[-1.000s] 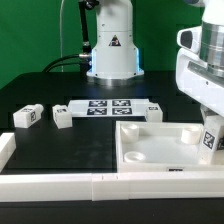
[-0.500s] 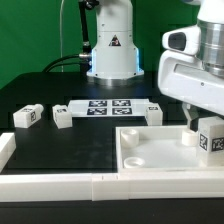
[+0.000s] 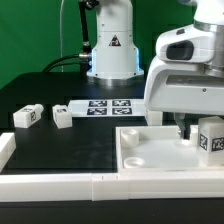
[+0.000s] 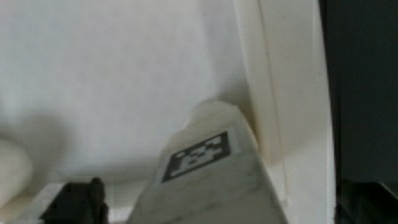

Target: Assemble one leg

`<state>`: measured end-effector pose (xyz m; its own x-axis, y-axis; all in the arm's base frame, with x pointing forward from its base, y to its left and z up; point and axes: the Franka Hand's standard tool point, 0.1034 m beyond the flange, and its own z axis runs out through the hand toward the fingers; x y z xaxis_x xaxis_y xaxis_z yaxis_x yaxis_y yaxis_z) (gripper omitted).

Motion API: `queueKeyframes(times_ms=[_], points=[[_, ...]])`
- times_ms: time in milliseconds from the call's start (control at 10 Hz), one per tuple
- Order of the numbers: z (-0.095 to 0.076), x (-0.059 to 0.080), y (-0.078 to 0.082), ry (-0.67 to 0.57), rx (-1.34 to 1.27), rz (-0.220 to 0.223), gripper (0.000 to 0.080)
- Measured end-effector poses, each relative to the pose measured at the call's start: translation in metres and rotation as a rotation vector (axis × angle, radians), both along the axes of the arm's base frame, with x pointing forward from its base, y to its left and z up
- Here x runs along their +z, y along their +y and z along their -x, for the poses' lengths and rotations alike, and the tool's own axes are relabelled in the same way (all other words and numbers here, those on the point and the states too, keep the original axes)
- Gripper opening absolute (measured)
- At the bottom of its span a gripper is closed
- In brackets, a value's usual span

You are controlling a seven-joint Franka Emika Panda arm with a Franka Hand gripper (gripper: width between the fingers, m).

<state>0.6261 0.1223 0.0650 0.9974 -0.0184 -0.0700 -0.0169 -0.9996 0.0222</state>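
Leg (image 3: 211, 137) assembly, so here's the layout, biggest stuff first. Black table (image 3: 60, 150) with a white rail (image 3: 60, 184) along the near edge. On it sits the large white square panel (image 3: 150, 160), with its raised rim and round corner holes, toward the exterior view's right. Behind that lies the marker board (image 3: 108, 106), flat on the table. Then 2 loose legs (image 3: 27, 116) (image 3: 63, 117) sit well apart from the panel, over on the exterior view's left, with another white block (image 3: 153, 111) at the marker board's right end.

The arm's big white wrist housing hangs over the panel's far right part. The gripper (image 3: 196, 134) is mostly hidden behind it, and the tagged leg is right at the fingers, above the panel's right side. The wrist view shows that leg (image 4: 210, 160) up close against the panel's rim (image 4: 285, 100), with 2 dark fingertips (image 4: 82, 200) just peeking in. The jaws are open, not clamped on it.

Risk as I see it: the leg sits hard against the rim, so if it's off the corner hole it could catch on the wall, tilt, and jam or slip out.
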Motion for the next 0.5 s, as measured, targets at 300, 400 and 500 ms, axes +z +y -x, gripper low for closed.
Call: queueKeyframes(times_ms=[300,400,500], points=[[-0.0002,-0.0001,-0.0013,0.002,0.104,-0.005,0.0559],[-0.0002,-0.0001,-0.0015,0.002,0.104,-0.005,0.0366],[-0.0002,-0.0001,-0.0015,0.002,0.104,-0.005,0.0291]])
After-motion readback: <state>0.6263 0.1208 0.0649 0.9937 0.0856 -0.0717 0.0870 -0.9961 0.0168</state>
